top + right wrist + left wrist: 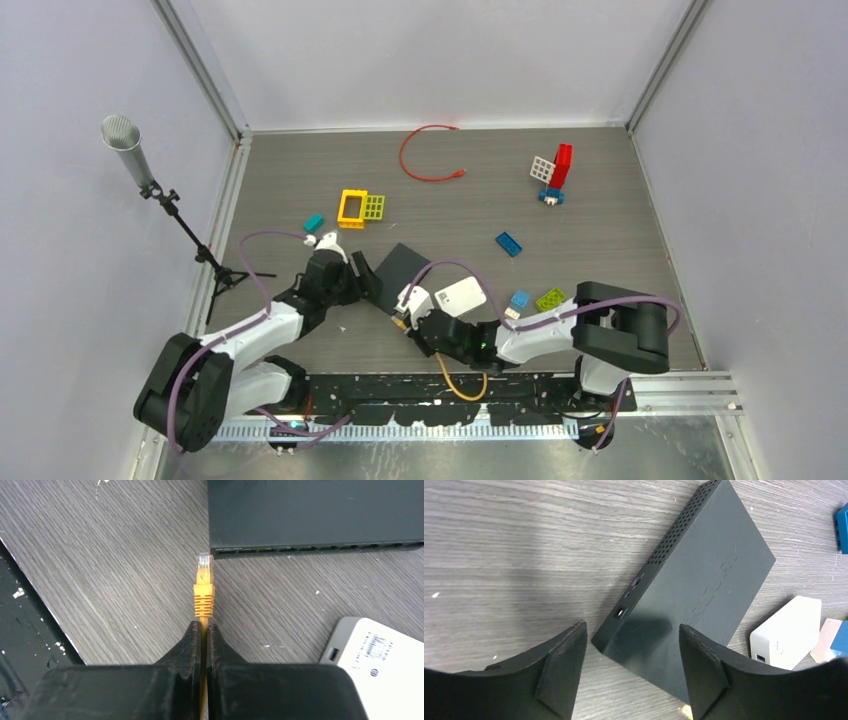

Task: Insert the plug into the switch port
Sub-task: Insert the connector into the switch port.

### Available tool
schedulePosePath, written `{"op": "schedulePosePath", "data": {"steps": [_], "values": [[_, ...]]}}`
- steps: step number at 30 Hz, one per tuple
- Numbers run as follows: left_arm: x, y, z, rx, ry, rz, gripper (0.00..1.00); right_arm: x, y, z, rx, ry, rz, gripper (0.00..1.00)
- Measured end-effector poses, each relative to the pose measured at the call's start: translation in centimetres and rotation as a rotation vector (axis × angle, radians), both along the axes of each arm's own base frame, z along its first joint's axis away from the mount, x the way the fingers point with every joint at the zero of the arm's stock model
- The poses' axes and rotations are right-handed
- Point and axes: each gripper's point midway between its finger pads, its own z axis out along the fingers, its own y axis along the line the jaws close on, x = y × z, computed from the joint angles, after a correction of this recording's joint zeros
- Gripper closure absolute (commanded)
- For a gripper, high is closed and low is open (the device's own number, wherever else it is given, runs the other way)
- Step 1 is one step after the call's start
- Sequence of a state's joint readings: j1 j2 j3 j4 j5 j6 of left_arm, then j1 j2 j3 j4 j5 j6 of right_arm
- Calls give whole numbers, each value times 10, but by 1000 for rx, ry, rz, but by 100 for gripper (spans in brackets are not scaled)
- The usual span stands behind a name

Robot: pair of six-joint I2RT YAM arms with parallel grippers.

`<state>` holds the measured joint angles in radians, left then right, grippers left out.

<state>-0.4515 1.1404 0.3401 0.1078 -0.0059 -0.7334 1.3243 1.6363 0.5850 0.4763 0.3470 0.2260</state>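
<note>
A grey wood-grain table is sitting inside pale walls, with a black rail running along its near edge. The switch, a flat matte-black box with sharp corners and a perforated side, is lying near the middle, toward the arms. The left gripper is standing released, its blunt dark fingers straddling the switch's near corner; whether they are touching it I cannot tell. The right gripper is clenching the orange cable just behind the plug. The plug's ribbed boot and clear tip are pointing to 12 o'clock, ending just beside the left end of the port row, not inserted. Bare wood is lying open at 9 o'clock of the plug, while a glossy white box with rounded corners is crowding its 4 o'clock.
</note>
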Motion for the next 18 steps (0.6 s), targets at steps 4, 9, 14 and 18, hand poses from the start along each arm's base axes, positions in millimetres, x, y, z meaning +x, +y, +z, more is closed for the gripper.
{"op": "schedulePosePath", "data": {"steps": [4,9,14,18], "values": [[-4,9,4,40,2,15,25,0,-10,11,-1,-6,-19,100],[11,11,25,105,-43,-11,25,3,-29,7,-31,-15,-54,100],[31,6,37,161,-88,-61,27,5,-43,-4,-71,-13,-78,99],[27,4,17,177,-40,-93,28,8,-48,-7,-80,-11,-90,100]]}}
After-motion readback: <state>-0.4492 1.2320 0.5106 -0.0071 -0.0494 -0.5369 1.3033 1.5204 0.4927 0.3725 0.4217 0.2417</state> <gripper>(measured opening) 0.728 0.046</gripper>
